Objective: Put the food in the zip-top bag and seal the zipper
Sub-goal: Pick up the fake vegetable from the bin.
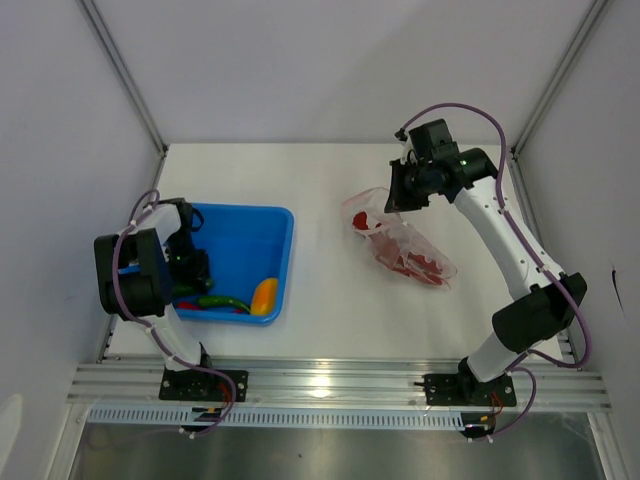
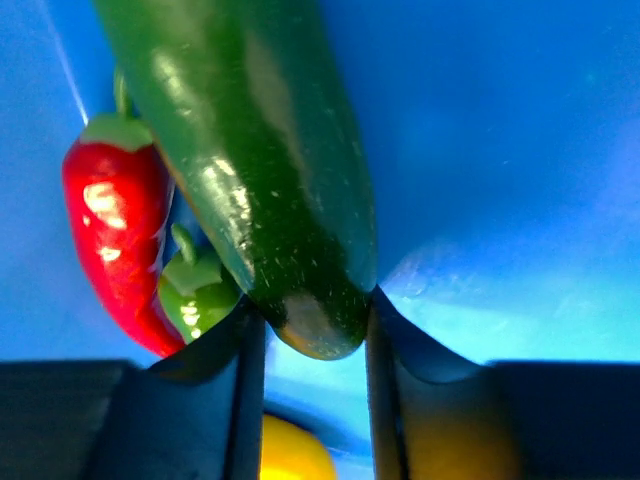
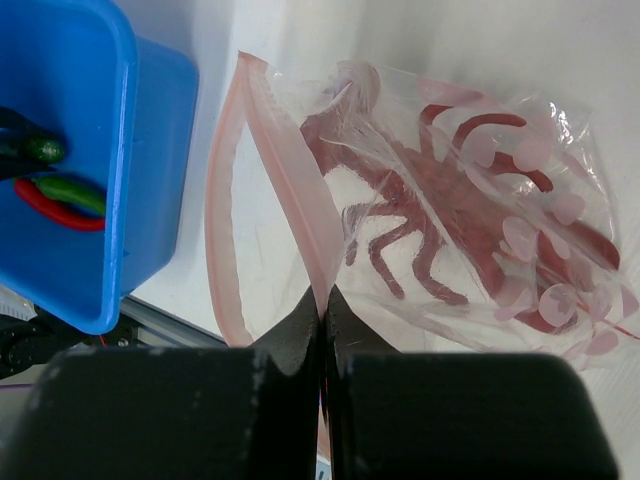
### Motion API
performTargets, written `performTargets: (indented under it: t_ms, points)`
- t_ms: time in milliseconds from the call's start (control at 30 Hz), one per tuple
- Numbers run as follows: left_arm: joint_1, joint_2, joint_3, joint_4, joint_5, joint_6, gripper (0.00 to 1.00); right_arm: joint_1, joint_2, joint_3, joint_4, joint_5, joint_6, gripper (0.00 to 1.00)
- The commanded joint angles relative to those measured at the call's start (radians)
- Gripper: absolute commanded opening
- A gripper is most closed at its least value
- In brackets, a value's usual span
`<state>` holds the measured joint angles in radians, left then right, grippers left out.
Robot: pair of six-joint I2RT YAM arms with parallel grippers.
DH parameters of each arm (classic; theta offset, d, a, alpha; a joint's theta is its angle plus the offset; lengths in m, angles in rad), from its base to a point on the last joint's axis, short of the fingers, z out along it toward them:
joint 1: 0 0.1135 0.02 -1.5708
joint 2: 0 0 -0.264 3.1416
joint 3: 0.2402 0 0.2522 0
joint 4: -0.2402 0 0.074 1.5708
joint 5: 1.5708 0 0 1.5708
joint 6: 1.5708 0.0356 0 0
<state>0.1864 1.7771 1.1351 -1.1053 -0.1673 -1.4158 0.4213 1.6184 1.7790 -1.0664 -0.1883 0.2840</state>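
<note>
Left gripper [image 2: 312, 318]: clamped on green cucumber [image 2: 255, 160], inside blue tray [image 1: 245, 245].
Right gripper [image 3: 322, 305]: pinching zipper [image 3: 285, 170]; zip-top bag [image 3: 470, 230] right of tray.

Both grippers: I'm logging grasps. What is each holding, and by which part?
Left gripper: the long green cucumber, pinched at its rounded tip. Right gripper: the zip-top bag, fingers shut on one lip of its pink zipper strip.
</note>
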Motion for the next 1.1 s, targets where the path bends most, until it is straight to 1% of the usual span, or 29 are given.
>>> performTargets:
  t_ms: [0,33,100,133,167,200,233,267,300,467,500,533,600,667,700,733,767,800,833,867,900,933,967,1033,1067]
  points:
    - [0.010,0.008,0.023,0.009,0.012,0.015,0.28,0.005,-0.045,0.053,0.013,0.009,-0.017,0.00]
    - [0.008,0.002,0.032,0.002,0.017,0.021,0.26,0.005,-0.045,0.053,0.013,0.009,-0.016,0.00]
    - [0.008,-0.010,0.032,-0.013,0.040,0.029,0.25,0.005,-0.048,0.053,0.016,0.012,-0.016,0.00]
    - [0.001,-0.028,0.035,-0.021,0.051,0.034,0.18,0.005,-0.049,0.054,0.016,0.013,-0.016,0.00]
    - [-0.004,-0.041,0.032,-0.024,0.060,0.037,0.13,0.004,-0.051,0.056,0.017,0.015,-0.016,0.00]
    - [-0.011,-0.056,0.034,-0.024,0.078,0.040,0.11,0.005,-0.051,0.059,0.019,0.019,-0.016,0.00]
    - [-0.033,-0.071,0.035,-0.028,0.086,0.043,0.05,0.004,-0.052,0.060,0.020,0.020,-0.016,0.00]
    - [-0.042,-0.097,0.057,-0.036,0.092,0.043,0.04,0.004,-0.052,0.066,0.020,0.020,-0.016,0.00]
    - [-0.054,-0.110,0.072,-0.048,0.103,0.043,0.01,0.004,-0.052,0.069,0.022,0.021,-0.016,0.00]
    - [-0.149,-0.188,0.205,-0.143,0.160,0.044,0.01,0.005,-0.057,0.079,0.028,0.020,-0.013,0.00]
    - [-0.168,-0.199,0.242,-0.155,0.190,0.048,0.01,0.004,-0.060,0.079,0.028,0.020,-0.012,0.00]
    - [-0.215,-0.212,0.283,-0.166,0.216,0.061,0.00,0.004,-0.061,0.079,0.029,0.020,-0.011,0.00]
    - [-0.255,-0.238,0.351,-0.195,0.227,0.080,0.01,0.002,-0.063,0.079,0.034,0.018,-0.011,0.00]
    - [-0.315,-0.254,0.417,-0.199,0.253,0.141,0.01,0.001,-0.063,0.079,0.039,0.012,-0.009,0.00]
    - [-0.347,-0.266,0.436,-0.158,0.270,0.222,0.01,0.001,-0.063,0.079,0.040,0.010,-0.006,0.00]
    - [-0.361,-0.269,0.477,-0.136,0.294,0.263,0.01,0.001,-0.060,0.083,0.042,0.010,-0.008,0.00]
    - [-0.370,-0.271,0.489,-0.117,0.357,0.308,0.00,0.001,-0.055,0.086,0.039,0.009,-0.006,0.00]
    - [-0.390,-0.277,0.500,-0.044,0.400,0.407,0.01,-0.001,-0.052,0.089,0.036,0.007,-0.005,0.00]
    - [-0.401,-0.281,0.500,0.014,0.451,0.458,0.01,-0.001,-0.048,0.094,0.034,0.004,-0.005,0.00]
    - [-0.412,-0.286,0.490,0.086,0.579,0.512,0.00,0.000,-0.045,0.092,0.037,-0.003,-0.003,0.00]
    - [-0.433,-0.298,0.468,0.190,0.639,0.578,0.01,0.004,-0.045,0.089,0.039,-0.007,-0.003,0.00]
    - [-0.447,-0.304,0.450,0.228,0.678,0.597,0.01,0.007,-0.045,0.086,0.040,-0.007,-0.003,0.00]
    - [-0.461,-0.309,0.425,0.276,0.772,0.618,0.01,0.010,-0.042,0.086,0.039,-0.005,-0.003,0.00]
    - [-0.498,-0.314,0.410,0.394,0.889,0.663,0.01,0.027,-0.040,0.086,0.039,0.007,-0.008,0.00]
    - [-0.522,-0.315,0.388,0.435,0.992,0.679,0.01,0.037,-0.041,0.088,0.039,0.019,-0.011,0.00]
